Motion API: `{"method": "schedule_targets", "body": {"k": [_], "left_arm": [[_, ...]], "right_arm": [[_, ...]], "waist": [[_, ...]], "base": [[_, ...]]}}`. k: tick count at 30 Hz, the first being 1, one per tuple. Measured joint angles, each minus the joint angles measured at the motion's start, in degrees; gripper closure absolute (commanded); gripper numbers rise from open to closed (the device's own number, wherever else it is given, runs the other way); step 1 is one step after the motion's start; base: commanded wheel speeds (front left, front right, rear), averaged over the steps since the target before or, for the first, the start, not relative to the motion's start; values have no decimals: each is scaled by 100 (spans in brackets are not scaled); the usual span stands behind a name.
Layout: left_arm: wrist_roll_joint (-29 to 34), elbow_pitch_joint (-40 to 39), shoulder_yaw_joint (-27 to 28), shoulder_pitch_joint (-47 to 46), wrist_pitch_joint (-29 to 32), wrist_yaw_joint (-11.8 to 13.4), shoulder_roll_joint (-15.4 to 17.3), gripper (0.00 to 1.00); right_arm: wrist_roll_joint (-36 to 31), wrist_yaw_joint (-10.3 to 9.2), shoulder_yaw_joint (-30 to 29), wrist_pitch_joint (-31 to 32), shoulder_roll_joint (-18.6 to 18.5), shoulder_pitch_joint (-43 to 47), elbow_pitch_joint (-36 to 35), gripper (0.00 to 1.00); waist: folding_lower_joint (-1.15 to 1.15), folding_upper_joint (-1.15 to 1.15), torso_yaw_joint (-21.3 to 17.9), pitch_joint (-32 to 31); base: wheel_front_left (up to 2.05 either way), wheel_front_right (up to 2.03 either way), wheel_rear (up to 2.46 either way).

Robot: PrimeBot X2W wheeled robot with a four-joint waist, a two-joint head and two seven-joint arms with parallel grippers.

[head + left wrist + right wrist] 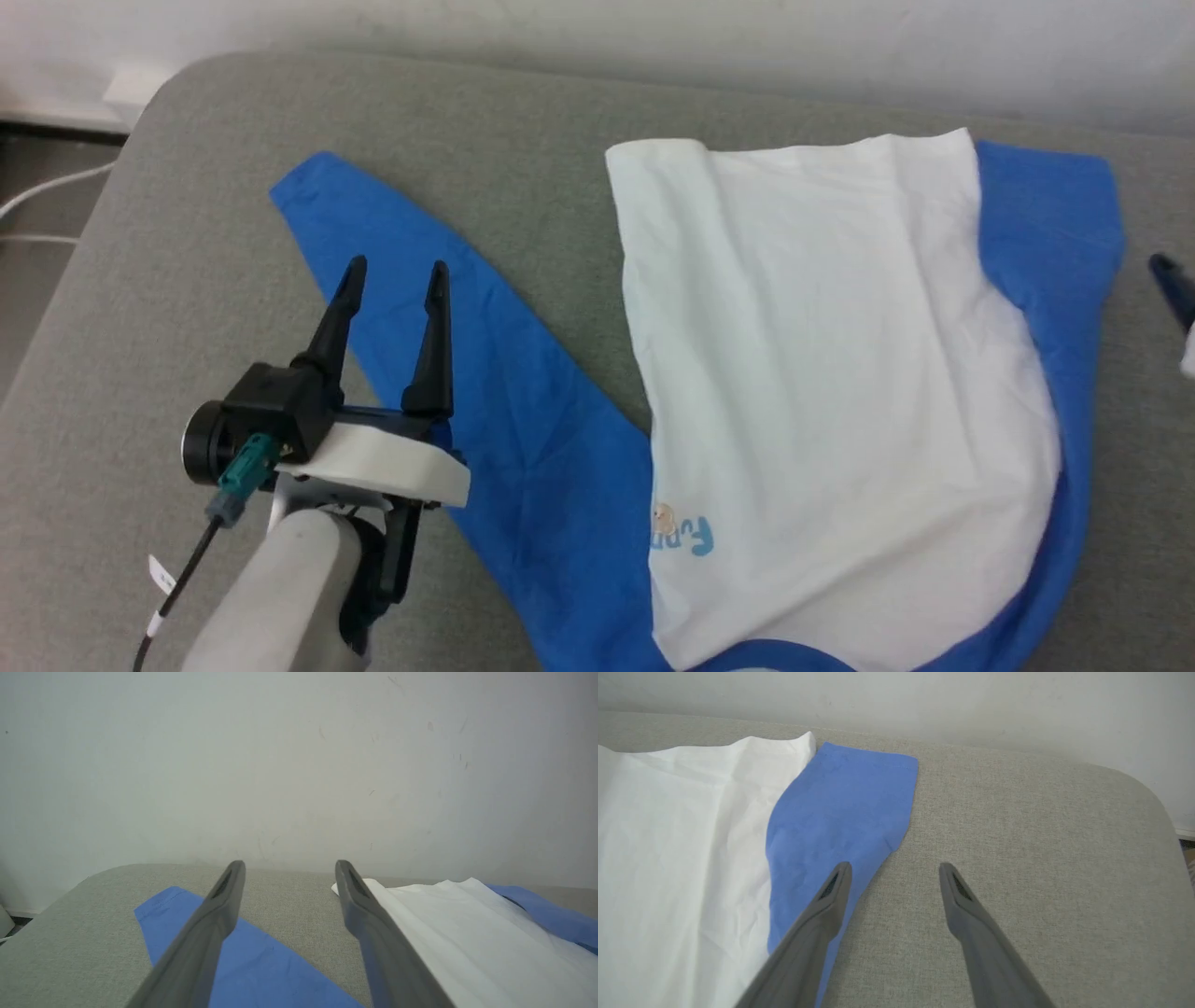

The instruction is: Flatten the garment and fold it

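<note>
Head view, left to right. A white cable lies off the far left edge of the grey padded surface. My left gripper is over the surface's left half, fingers spread, nothing between them, tips pointing away from me. The garment lies on the surface to the right of that gripper, but its left sleeve reaches out under it. The sleeve runs diagonally, cuff at far left, shoulder near me. The fingers do not touch the cloth.

The white body's long axis runs near to far, with the blue neckband at the near edge and the hem toward the wall. The cloth is lightly wrinkled. The lettering and a small tan cartoon sit right at the white panel's left edge.

The right sleeve lies alongside the body, cuff far.

Right wrist view: my right gripper is also spread and empty. One finger is over that sleeve's edge, the other over bare grey surface.
</note>
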Motion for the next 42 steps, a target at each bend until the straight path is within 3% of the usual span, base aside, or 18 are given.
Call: {"method": "schedule_targets", "body": {"k": [4,11,21,22,23,24,32,42], "left_arm": [[177,-327,120,121,0,-4,-210,0],[416,-493,210,154,0,-168,-515,0],[633,-468,452,169,0,-371,-751,0],[648,-458,482,171,0,-405,-765,0],[670,-448,506,177,0,-419,-781,0],[681,-437,523,183,0,-438,-798,0],[822,-300,650,194,0,-546,-877,0],[836,-151,800,493,0,-680,-856,0]], "right_arm": [[-271,1,-55,175,-335,-658,699,0],[-717,1,-257,101,-579,-1295,1599,0],[-667,-5,29,-197,-823,-1452,2149,0],[-639,-5,127,-201,-877,-1453,2157,19],[-594,-5,233,-201,-928,-1452,2156,71],[-523,-5,325,-202,-972,-1454,2157,100],[31,3,501,-660,-940,-1405,2395,100],[78,2,315,-1725,-1027,-892,2415,100]], "waist": [[1,0,192,259],[1,0,580,687],[-1,0,967,1105],[-1,0,981,1132],[-1,0,990,1154],[-1,0,994,1170],[0,0,874,1041],[-1,0,516,530]], "base": [[0,0,0],[0,0,0],[0,0,0],[0,0,0],[0,0,0],[0,0,0],[0,0,0],[0,0,0]]}}
